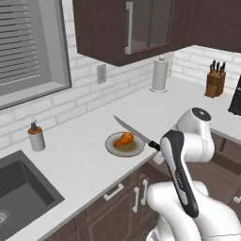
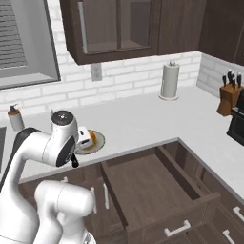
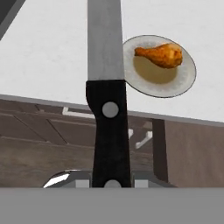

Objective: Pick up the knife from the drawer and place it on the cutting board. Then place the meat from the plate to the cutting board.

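Knife (image 3: 104, 87) is being carried in the air over the counter's near edge, gripper (image 3: 111, 181) pinching the black handle at its butt end, blade pointing away past the plate (image 1: 117, 148). Judged stiff, light and top-heavy toward the long blade, so this end grip is risking pivot; smooth handle may be slipping. Meat (image 3: 161, 55) is lying on the plate, just right of the blade in the hand view. Drawer (image 2: 152, 190) is standing open below the counter (image 1: 80, 155). Cutting board is not being located.
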